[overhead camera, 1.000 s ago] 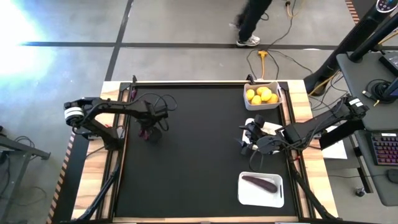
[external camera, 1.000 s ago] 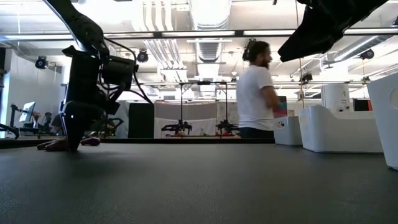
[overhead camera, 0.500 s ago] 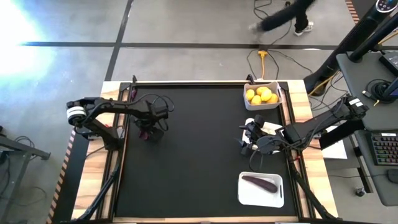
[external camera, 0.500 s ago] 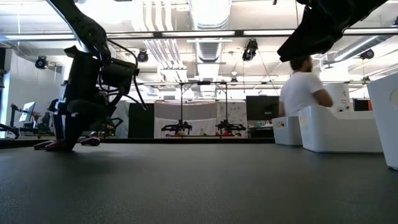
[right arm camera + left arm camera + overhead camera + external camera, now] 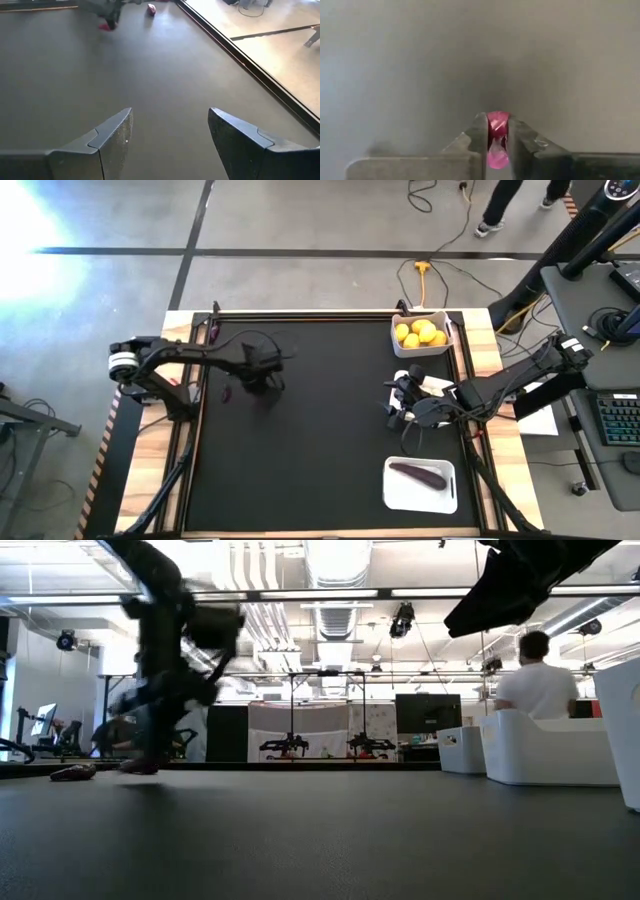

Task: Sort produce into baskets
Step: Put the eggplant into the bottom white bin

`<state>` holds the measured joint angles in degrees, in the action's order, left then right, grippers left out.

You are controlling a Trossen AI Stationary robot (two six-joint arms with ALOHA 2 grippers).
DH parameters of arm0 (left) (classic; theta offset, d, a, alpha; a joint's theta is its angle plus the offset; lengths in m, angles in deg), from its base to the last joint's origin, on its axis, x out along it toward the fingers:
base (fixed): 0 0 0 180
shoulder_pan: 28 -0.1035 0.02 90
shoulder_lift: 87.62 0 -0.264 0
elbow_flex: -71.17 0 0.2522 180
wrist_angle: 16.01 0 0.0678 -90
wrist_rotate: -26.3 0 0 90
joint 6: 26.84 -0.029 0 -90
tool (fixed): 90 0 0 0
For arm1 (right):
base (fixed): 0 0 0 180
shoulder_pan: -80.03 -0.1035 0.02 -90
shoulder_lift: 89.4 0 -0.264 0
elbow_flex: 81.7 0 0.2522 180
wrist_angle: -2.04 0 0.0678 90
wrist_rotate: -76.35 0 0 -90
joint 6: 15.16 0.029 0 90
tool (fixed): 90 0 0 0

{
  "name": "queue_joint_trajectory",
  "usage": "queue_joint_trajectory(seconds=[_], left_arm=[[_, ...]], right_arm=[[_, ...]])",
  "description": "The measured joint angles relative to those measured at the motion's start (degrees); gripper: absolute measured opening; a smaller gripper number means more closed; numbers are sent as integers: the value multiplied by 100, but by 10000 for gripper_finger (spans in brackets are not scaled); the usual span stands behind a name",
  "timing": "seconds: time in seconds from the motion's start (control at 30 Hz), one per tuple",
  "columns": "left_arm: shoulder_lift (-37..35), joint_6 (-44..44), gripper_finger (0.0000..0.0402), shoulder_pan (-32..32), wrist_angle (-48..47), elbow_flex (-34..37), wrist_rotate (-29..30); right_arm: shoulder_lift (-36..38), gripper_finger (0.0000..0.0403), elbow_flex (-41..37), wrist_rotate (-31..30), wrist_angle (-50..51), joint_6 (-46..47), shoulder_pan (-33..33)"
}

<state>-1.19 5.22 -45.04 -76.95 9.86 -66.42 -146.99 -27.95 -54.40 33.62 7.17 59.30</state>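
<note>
Your left gripper (image 5: 495, 145) pinches a purple bit (image 5: 497, 125); lemons (image 5: 421, 333) are basketed, the eggplant is on a white plate; another bit (image 5: 227, 392) remains.

One camera hangs overhead and looks straight down on the whole black surface (image 5: 320, 450) and both arms, while a second sits at surface height and looks level across it into the room behind. Each wrist camera looks forward past its own claw — the left (image 5: 495, 137) very near the mat, the right (image 5: 170, 132) from farther back. The right wrist view and the overhead view share the far left part of the surface.
</note>
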Motion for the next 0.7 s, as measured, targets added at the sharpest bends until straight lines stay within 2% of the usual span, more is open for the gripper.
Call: queue_joint_trajectory(seconds=[0.1,0.27,0.33,0.53,0.7], left_arm=[[-2,17,18,464,904,-378,64],[143,278,35,1298,3005,-581,891],[369,277,38,1577,3540,-581,1159],[1303,211,39,2112,4205,-568,1551],[1787,-125,45,2329,4589,-651,1663]], right_arm=[[0,254,0,-2,-85,-57,0],[0,258,-23,1,-128,-135,2],[-68,257,-90,9,-323,-136,2],[-736,255,-278,216,-1372,-752,37],[-1755,260,-277,587,-3101,-1655,261]])
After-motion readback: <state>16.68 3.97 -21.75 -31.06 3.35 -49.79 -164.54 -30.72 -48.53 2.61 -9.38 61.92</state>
